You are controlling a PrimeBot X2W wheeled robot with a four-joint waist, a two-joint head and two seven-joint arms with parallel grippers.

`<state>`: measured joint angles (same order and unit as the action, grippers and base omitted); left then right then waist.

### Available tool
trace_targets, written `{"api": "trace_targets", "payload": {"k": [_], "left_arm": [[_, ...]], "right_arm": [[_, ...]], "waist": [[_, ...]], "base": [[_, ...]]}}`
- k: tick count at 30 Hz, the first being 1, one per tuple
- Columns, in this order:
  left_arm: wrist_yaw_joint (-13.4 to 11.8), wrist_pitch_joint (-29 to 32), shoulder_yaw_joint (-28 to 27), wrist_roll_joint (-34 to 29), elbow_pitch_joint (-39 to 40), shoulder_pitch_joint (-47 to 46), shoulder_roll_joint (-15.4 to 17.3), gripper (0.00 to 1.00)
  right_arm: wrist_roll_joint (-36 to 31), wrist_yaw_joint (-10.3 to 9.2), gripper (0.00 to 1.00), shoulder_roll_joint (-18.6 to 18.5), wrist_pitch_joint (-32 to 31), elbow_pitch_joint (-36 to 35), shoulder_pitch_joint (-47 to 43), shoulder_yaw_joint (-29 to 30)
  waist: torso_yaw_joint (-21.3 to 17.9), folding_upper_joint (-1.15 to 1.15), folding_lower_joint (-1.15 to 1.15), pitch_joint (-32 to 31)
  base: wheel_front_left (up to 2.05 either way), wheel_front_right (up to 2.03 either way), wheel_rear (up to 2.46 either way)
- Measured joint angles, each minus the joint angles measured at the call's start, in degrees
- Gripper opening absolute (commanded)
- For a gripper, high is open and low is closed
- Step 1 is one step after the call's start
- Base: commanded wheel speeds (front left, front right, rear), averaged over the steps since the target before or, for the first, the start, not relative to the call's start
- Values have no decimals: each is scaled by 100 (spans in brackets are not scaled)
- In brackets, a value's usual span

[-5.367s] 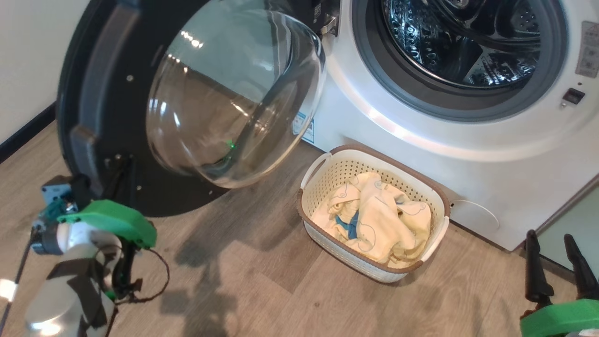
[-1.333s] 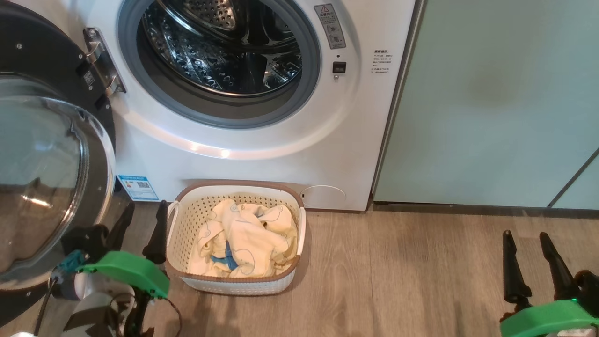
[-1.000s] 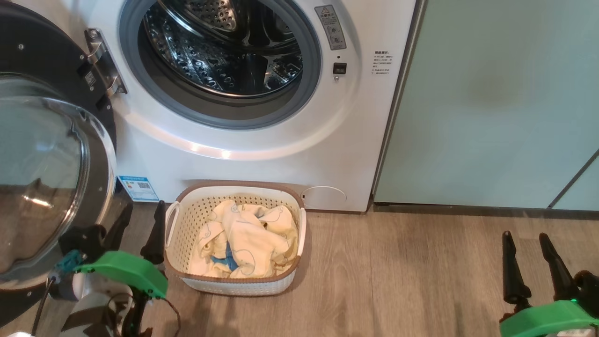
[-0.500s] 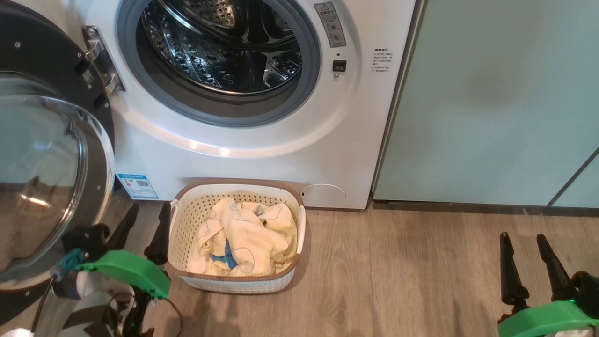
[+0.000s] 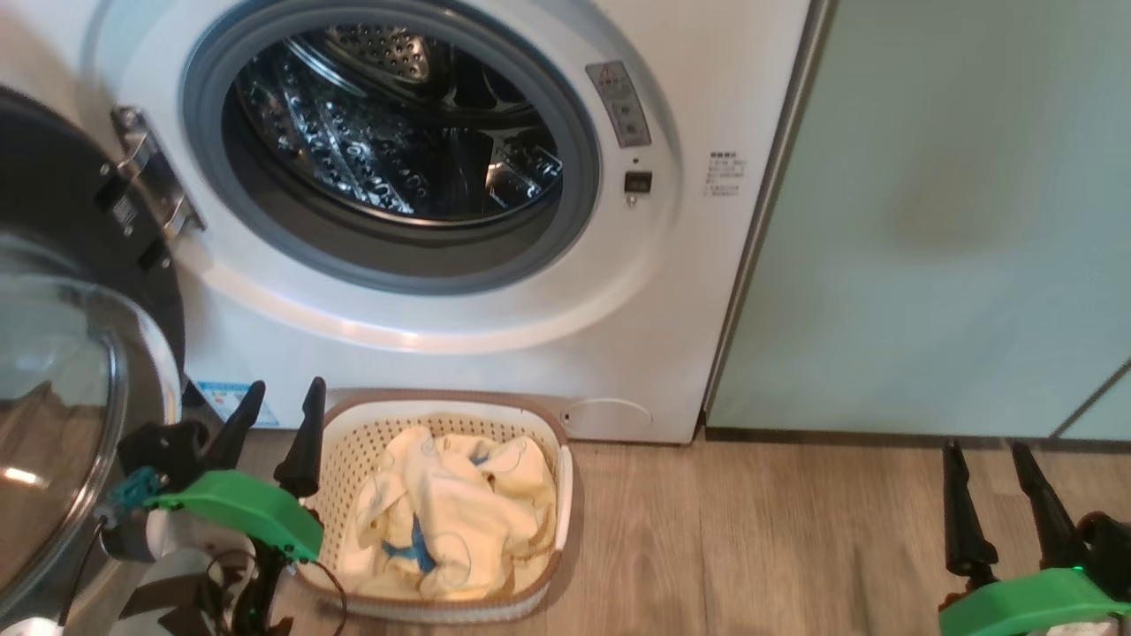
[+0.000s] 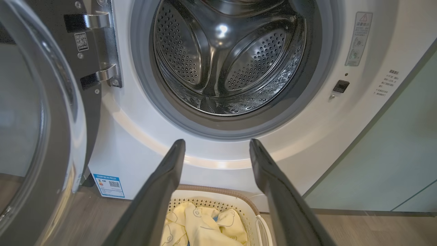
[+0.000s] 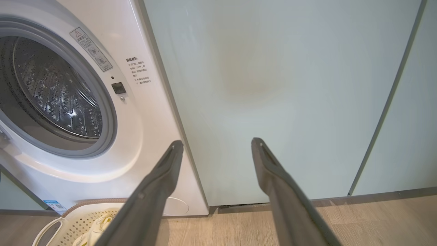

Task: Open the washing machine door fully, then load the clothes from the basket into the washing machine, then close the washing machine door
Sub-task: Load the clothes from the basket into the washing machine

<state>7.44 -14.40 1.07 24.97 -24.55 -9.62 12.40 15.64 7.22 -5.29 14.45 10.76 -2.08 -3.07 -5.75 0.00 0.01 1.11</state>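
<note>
We see the clothes (image 5: 459, 512) lying heaped in the basket (image 5: 442, 399) at the lower middle of the head view, cream pieces with thin blue lines and a small blue piece (image 5: 411, 543) near the front. The basket stands on the wooden floor (image 5: 751, 530), just in front of the washing machine (image 5: 459, 327).

Above it, in the upper left of the frame, the drum (image 5: 389, 150) gapes open inside its grey ring (image 5: 583, 168), and we see no clothes in it. The washing machine door (image 5: 62, 371) is swung out to the far left edge, its glass bowl facing us and its metal hinge (image 5: 146, 190) showing beside the ring. A small blue sticker (image 6: 109, 184) sits low on the white front, left of the basket.

The left gripper (image 5: 283, 387) is at the lower left, between the door and the basket. Its fingers are spread apart and grip nothing. One finger crosses the basket's left rim in the picture; we cannot tell whether it touches. In the left wrist view the two fingers rise over the basket toward the white front below the drum.

The right gripper (image 5: 982, 448) is at the lower right, well apart from the basket, in front of the pale green cabinet (image 5: 928, 221). Its fingers are likewise parted with nothing between them.
</note>
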Motion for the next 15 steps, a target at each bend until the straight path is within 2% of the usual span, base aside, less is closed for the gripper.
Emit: {"api": "trace_targets", "payload": {"k": [7, 15], "left_arm": [[0, 0, -73, -76, 35, -2, -23, 100], [-1, 0, -122, -127, 35, 1, -58, 100]], "right_arm": [[0, 0, 100, 4, 0, -2, 15, 0], [0, 0, 100, 4, 0, -4, 11, 9]], "waist": [[0, 0, 0, 29], [11, 0, -1, 17]], "base": [[93, -93, 0], [9, -9, 0]]}}
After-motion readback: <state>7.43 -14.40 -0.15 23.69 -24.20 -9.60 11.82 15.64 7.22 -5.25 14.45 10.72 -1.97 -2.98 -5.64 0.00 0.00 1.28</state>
